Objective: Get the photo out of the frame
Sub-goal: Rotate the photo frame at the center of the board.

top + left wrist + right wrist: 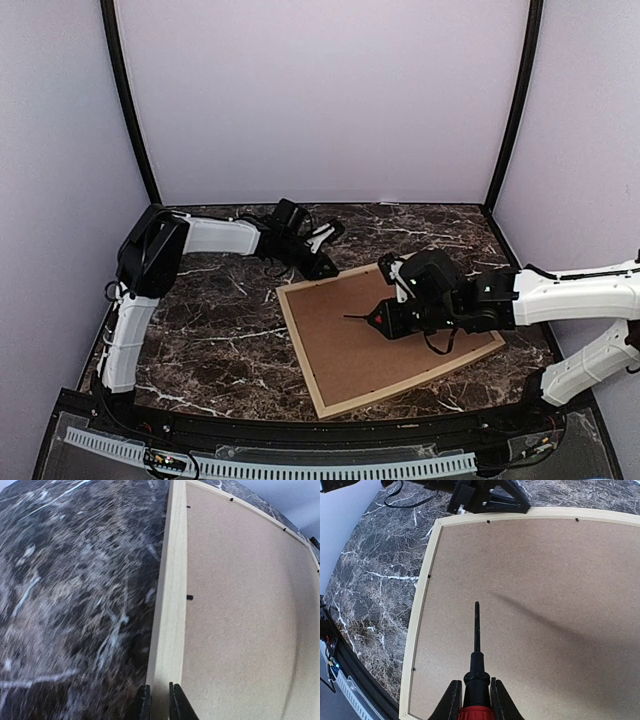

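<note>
The frame [299,350] of light wood lies face down on the marble table [210,320], and its brown backing board [345,350] faces up. The photo is hidden beneath that board. At the frame's far left corner my left gripper [320,264] is shut on the frame; in the left wrist view its fingers [159,704] pinch the wooden rail [170,595]. Over the board's middle my right gripper [476,686] is shut on a screwdriver [476,645] with a red handle. The screwdriver's black shaft [360,317] points left, just above the board [545,605].
Small black retaining tabs [189,598] sit along the frame's inner edge [429,576]. Pale walls enclose the table on three sides. A black ledge with a white cable chain [300,465] runs along the near edge. The left arm's gripper [487,497] shows at the frame's far rail.
</note>
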Robot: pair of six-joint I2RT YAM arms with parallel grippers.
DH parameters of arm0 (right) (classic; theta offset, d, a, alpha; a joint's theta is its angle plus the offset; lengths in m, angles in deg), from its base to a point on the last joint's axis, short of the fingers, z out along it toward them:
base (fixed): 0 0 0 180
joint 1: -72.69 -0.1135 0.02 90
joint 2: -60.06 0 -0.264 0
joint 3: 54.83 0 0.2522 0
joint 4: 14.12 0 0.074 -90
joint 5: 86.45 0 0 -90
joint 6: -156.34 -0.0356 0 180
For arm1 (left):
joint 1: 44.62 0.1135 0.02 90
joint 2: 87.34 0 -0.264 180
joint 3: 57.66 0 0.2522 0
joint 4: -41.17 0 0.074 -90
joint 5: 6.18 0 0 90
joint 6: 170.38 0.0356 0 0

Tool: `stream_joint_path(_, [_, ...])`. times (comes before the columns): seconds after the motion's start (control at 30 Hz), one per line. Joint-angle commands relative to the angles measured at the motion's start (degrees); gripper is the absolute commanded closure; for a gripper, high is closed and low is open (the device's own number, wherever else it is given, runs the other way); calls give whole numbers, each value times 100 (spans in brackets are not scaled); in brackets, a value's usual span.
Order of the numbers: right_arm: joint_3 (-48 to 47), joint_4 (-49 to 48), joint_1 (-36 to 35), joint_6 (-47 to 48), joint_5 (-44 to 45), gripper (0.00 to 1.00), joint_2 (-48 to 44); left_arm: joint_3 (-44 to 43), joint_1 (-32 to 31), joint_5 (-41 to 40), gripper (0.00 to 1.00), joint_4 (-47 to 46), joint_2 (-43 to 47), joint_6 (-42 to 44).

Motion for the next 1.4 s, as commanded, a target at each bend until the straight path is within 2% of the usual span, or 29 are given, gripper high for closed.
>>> stream_joint_path(0.0, [-287, -61, 17, -18, 161, 100, 49, 1360, 424, -854, 94, 41, 634, -587])
stream_joint_path(0.3, [-331, -201, 17, -27, 154, 100, 195, 3630, 552, -1521, 93, -850, 1845, -1624])
stream_joint_path(0.5, [-336, -133, 19, -43, 272, 100, 215, 5134, 550, -1794, 93, -1616, 2563, -2692])
stream_joint_path(0.67, [-373, -179, 23, -25, 298, 100, 311, 6087, 552, -1991, 93, -1863, 3150, -3458])
stream_joint_path(1.0, [-481, -270, 20, -27, 262, 100, 543, 6976, 537, -2514, 93, -1733, 3810, -4678])
stream_joint_path(1.23, [-530, -276, 19, -59, 270, 100, 590, 7212, 255, -2974, 92, -1518, 4285, -5563])
stream_joint_path(1.37, [-511, -279, 21, -92, 252, 100, 546, 7069, 148, -3417, 91, -1196, 4385, -5721])
